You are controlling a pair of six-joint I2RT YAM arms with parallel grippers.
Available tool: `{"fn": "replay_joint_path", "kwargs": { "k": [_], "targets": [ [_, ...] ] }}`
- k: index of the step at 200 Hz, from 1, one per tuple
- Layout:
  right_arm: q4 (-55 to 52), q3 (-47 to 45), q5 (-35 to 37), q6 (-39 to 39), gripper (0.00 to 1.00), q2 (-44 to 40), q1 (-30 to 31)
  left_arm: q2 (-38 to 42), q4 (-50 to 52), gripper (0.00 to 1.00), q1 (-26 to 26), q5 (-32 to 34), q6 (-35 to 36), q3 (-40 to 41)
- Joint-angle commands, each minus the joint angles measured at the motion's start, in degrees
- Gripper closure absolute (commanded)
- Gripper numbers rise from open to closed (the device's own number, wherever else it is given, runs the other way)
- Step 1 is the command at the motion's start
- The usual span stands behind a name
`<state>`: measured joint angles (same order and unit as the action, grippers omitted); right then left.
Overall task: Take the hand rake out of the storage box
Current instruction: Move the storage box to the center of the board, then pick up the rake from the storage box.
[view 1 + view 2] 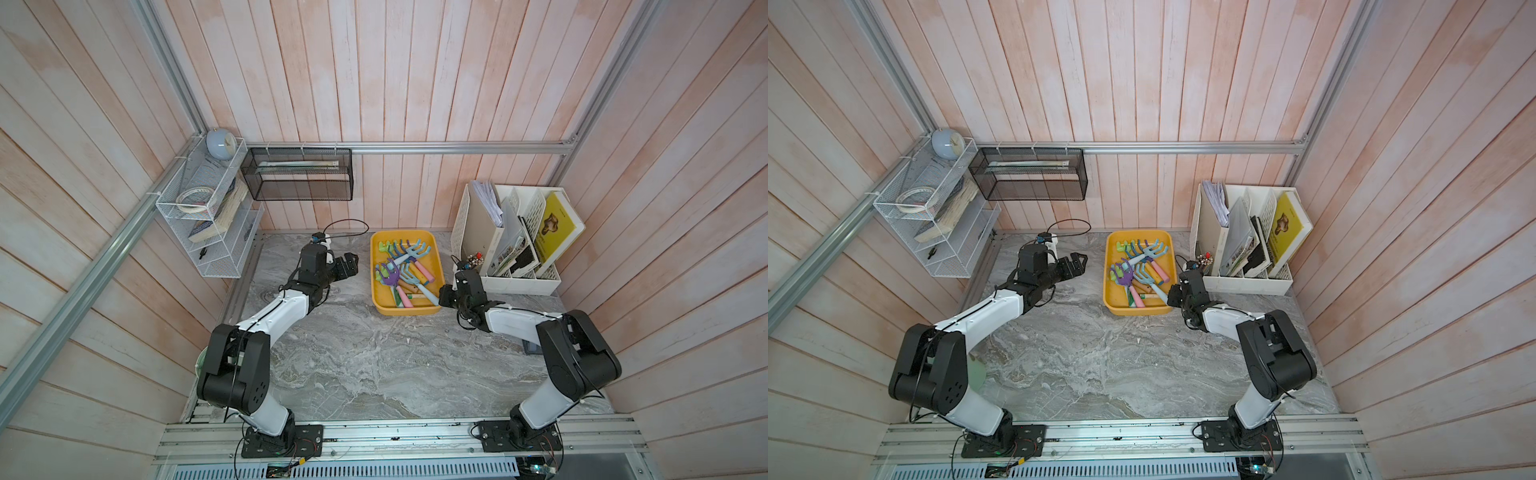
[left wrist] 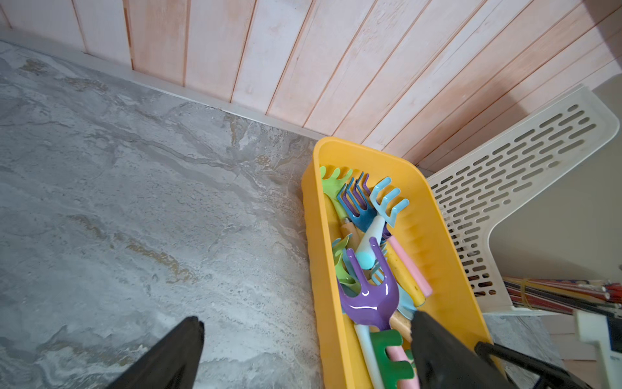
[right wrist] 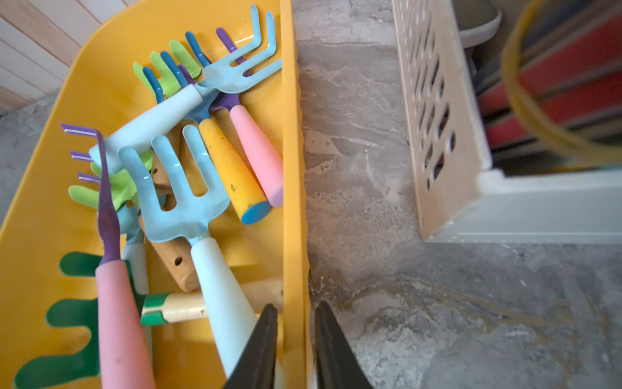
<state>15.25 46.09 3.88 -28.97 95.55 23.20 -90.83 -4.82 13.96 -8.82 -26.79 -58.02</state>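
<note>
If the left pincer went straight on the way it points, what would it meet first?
Likely the storage box, its near side wall; the open left pincer aims there, depth unclear.

So the tabletop [image 1: 374,365] is a grey marble-looking slab with pale veins. There's a yellow storage box [image 1: 405,311] sitting flat on it up near the back wall, long side running front to back. Just to its right is a white perforated file organizer [image 1: 523,284], tucked in the back right corner with a strip of bare marble between the two. There's also a small dark flat thing [image 1: 531,347] by the right edge, no idea what.
</note>
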Motion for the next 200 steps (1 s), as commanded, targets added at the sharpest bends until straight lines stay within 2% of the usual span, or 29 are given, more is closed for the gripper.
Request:
{"fn": "replay_joint_path", "kwargs": {
  "k": [1, 35, 58, 86, 116, 126, 136, 157, 170, 189, 200],
  "targets": [
    [-1.6, 2.7, 3.3, -1.7, 0.81, 2.4, 0.5, 2.8, -1.6, 0.0, -0.7, -1.1, 0.6, 1.3],
    [-2.7, 5.8, 7.7, -1.6, 0.84, 4.6, 0.7, 4.6, -1.2, 0.0, -2.5, -2.4, 0.4, 3.0],
    [-2.4, 6.9, 8.8, -2.1, 0.9, 5.8, 0.8, 5.5, -1.4, 0.0, -2.7, -3.2, -0.2, 3.4],
    [-1.6, 8.6, 9.5, -1.5, 0.91, 7.7, 0.8, 5.0, -2.5, 0.0, -2.5, -5.8, -1.7, 3.5],
    [0.4, 10.9, 8.7, 2.2, 0.9, 9.6, 0.7, 4.2, -2.1, 0.0, 0.0, -5.1, -2.7, 2.6],
    [0.9, 11.5, 6.8, 3.7, 0.87, 9.8, 0.7, 3.5, -1.3, 0.0, 2.0, -4.5, -2.5, 1.5],
    [1.0, 11.7, 3.3, 5.7, 0.81, 9.2, 0.7, 2.3, -0.8, 0.0, 4.1, -4.2, -2.6, 0.4],
    [1.2, 10.2, 1.4, 5.9, 0.51, 5.7, 0.8, -1.1, 1.0, 0.01, 8.8, -4.4, -1.9, -3.1],
    [0.5, 8.8, 1.6, 5.8, 0.34, 2.6, 0.8, -3.5, 3.6, 0.05, 11.4, -2.6, -1.2, -5.9],
    [-0.1, 6.1, 1.7, 6.2, 0.18, -2.5, 0.8, -7.6, 7.9, 0.17, 14.4, 1.2, -0.8, -10.2],
    [-0.8, 4.8, 1.2, 6.7, 0.1, -5.2, 0.8, -10.0, 10.1, 0.21, 15.5, 2.4, -0.7, -12.6]
  ]
}}
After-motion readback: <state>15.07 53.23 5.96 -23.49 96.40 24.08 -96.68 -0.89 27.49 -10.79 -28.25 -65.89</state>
